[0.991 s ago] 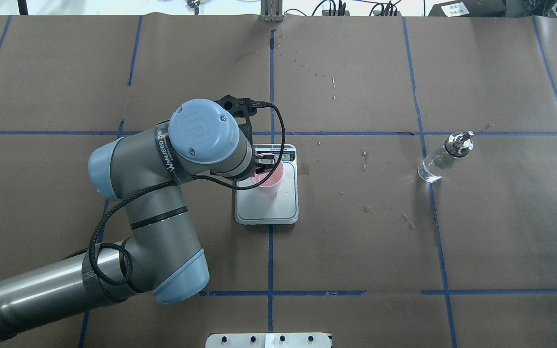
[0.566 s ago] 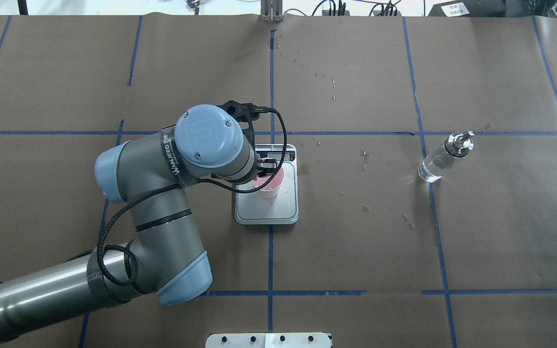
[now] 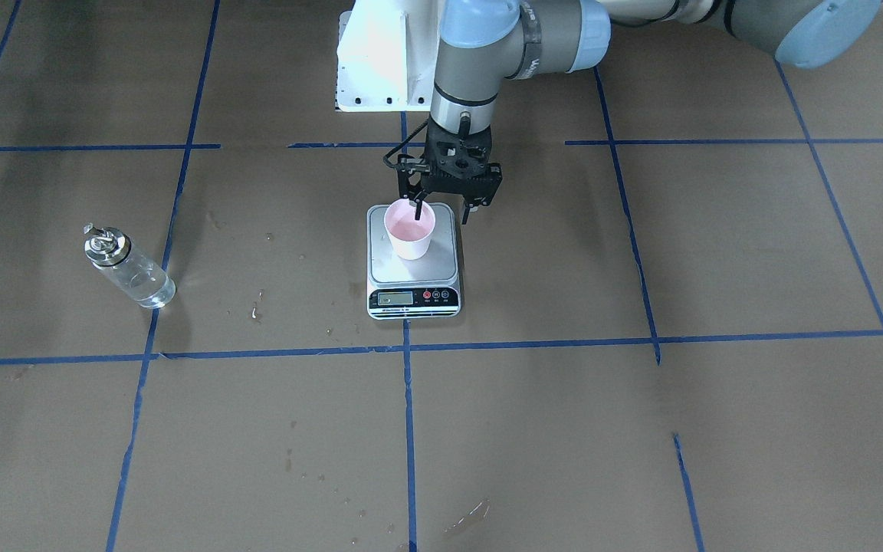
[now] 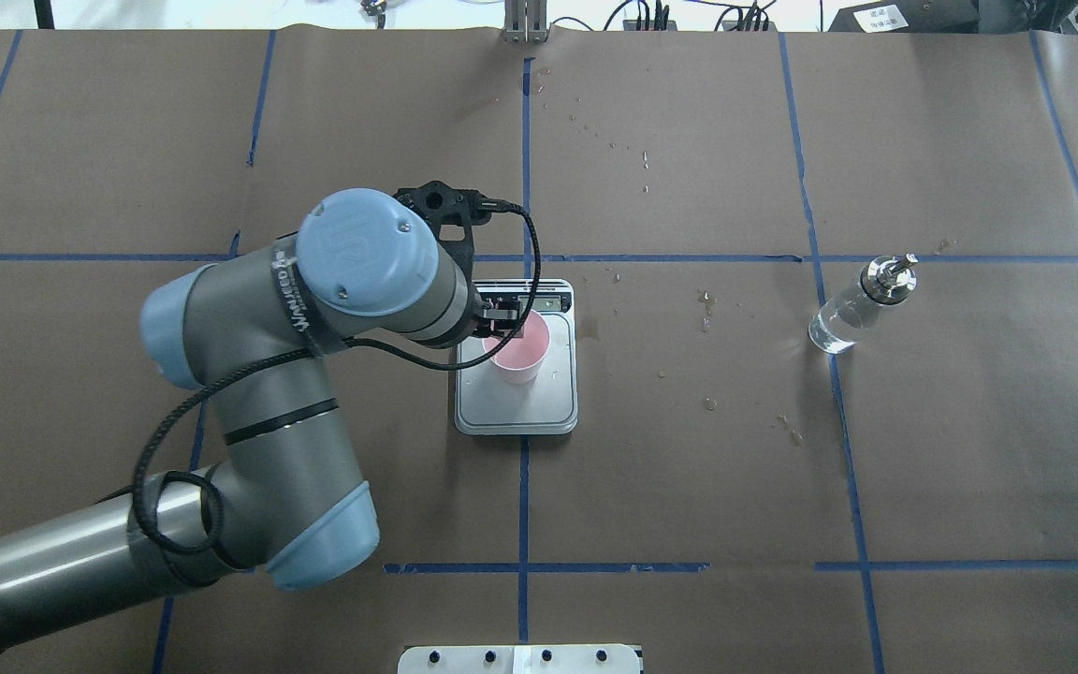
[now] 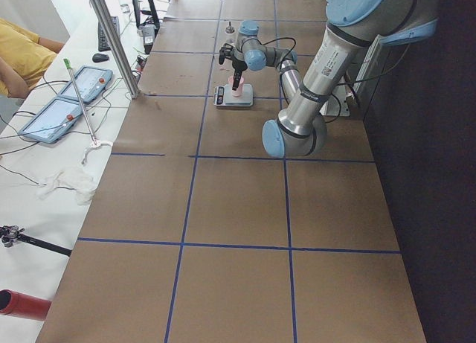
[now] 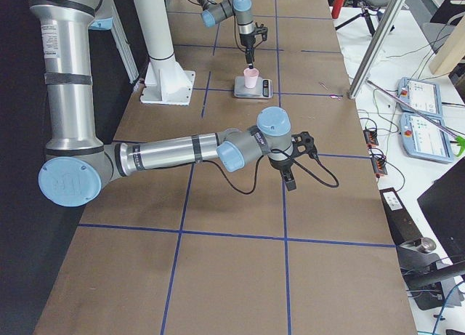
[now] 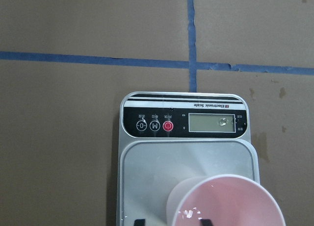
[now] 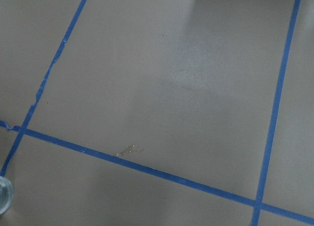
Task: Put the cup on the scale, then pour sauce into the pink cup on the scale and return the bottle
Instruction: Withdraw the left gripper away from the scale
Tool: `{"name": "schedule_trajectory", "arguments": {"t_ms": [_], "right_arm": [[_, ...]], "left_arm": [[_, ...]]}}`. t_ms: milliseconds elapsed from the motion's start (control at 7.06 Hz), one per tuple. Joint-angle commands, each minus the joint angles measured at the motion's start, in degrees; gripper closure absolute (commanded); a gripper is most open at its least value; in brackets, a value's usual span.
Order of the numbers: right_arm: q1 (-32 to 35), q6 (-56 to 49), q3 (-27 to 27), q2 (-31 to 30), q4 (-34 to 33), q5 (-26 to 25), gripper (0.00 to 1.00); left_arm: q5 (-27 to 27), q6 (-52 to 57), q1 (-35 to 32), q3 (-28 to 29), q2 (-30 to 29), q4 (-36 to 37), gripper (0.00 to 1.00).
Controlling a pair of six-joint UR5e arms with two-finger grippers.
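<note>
Pale pink paper cup (image 3: pixel 409 232) is resting on flat steel scale (image 3: pixel 445 262); left gripper (image 3: pixel 444 217) is gaping, holding nothing. Clear glass bottle (image 3: pixel 135 276), well apart from scale, is awaiting pouring.

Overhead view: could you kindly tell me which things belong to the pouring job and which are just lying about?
Job: pink cup, scale, bottle, clear sauce inside it, left tool open astride the cup's rim.
Lying about: wet spots on the brown paper, blue tape lines.

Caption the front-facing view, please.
Left gripper open at the rim of the cup on the scale; bottle sits apart.
</note>
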Motion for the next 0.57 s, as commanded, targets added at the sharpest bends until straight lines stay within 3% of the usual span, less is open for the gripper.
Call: {"name": "schedule_trajectory", "arguments": {"t_ms": [0, 142, 283, 425], "right_arm": [[-0.09, 8.61, 5.54, -0.9, -0.32, 1.69, 0.0], [-0.96, 13.35, 8.97, -1.43, -0.59, 2.67, 0.0], [-4.27, 20.28, 13.1, -1.7, -0.85, 2.15, 0.0], [-7.61, 26.17, 17.05, -2.57, -0.85, 1.54, 0.0]], "left_arm": [[-0.69, 20.89, -8.71, -14.73, 13.19, 3.05, 0.0], [-5.83, 31.97, -16.17, -18.02, 21.01, 2.71, 0.0], [-11.62, 49.31, -27.99, -18.05, 26.4, 2.45, 0.0], [-19.69, 58.79, -39.68, -15.7, 30.72, 2.53, 0.0]]}}
